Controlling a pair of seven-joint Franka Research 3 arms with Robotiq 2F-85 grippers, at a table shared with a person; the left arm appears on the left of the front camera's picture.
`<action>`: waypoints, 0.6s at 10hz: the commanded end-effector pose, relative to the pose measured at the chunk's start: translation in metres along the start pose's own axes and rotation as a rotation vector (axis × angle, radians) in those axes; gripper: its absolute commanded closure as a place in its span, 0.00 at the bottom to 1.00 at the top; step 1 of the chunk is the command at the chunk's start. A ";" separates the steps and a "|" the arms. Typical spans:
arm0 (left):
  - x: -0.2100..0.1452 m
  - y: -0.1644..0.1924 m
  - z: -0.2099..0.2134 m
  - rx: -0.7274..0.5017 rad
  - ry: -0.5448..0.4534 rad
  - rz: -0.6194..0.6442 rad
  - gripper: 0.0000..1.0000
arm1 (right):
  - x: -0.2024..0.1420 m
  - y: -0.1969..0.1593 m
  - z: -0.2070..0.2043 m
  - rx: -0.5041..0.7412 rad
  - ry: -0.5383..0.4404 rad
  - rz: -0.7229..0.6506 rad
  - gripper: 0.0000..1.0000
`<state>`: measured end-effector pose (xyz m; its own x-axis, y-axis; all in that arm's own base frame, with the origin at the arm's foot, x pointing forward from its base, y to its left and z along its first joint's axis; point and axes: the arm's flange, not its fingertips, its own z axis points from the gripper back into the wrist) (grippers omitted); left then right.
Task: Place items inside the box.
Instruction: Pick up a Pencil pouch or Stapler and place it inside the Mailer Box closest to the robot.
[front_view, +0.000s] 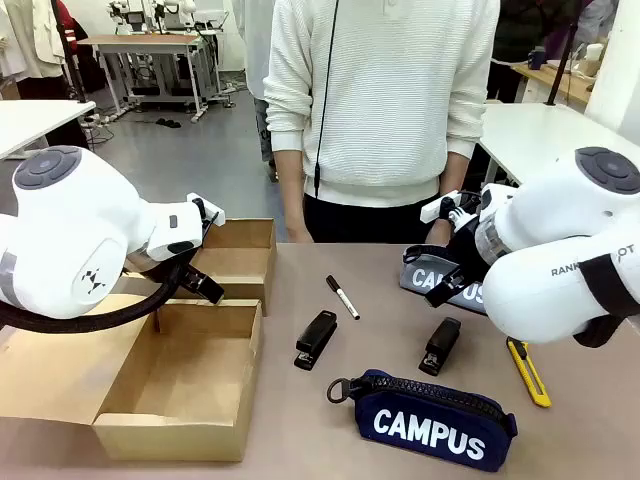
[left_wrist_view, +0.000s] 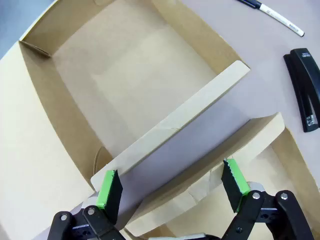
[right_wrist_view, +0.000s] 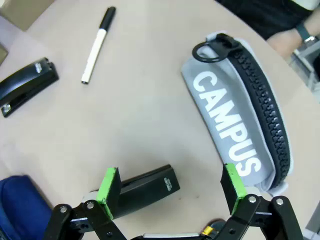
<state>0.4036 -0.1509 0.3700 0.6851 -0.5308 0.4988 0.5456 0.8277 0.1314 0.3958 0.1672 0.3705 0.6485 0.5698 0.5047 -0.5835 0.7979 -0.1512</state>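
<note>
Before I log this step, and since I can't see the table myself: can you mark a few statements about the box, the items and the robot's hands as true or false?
1. The box has no items in it. True.
2. The marker pen lies inside the box. False: it lies on the table, near a stapler.
3. The right hand is shut on the grey pouch. False: it is open and grips nothing.
4. The left hand is open over a box flap. True.
5. The navy pouch lies on the table, outside the box. True.
6. The yellow utility knife lies on top of the navy pouch. False: it lies on the table, apart from it.
</note>
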 end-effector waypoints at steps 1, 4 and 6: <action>0.000 0.000 0.000 0.000 0.000 0.000 0.00 | 0.000 0.000 0.000 0.000 0.000 0.000 0.00; 0.000 0.000 0.000 0.000 0.000 0.000 0.00 | 0.000 0.000 0.000 0.000 0.000 0.000 0.00; 0.000 0.000 0.000 0.000 0.000 0.000 0.00 | 0.000 0.000 0.000 0.000 0.000 0.000 0.00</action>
<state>0.4036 -0.1509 0.3700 0.6851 -0.5308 0.4988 0.5456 0.8277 0.1314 0.3958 0.1673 0.3704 0.6482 0.5704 0.5045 -0.5838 0.7976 -0.1518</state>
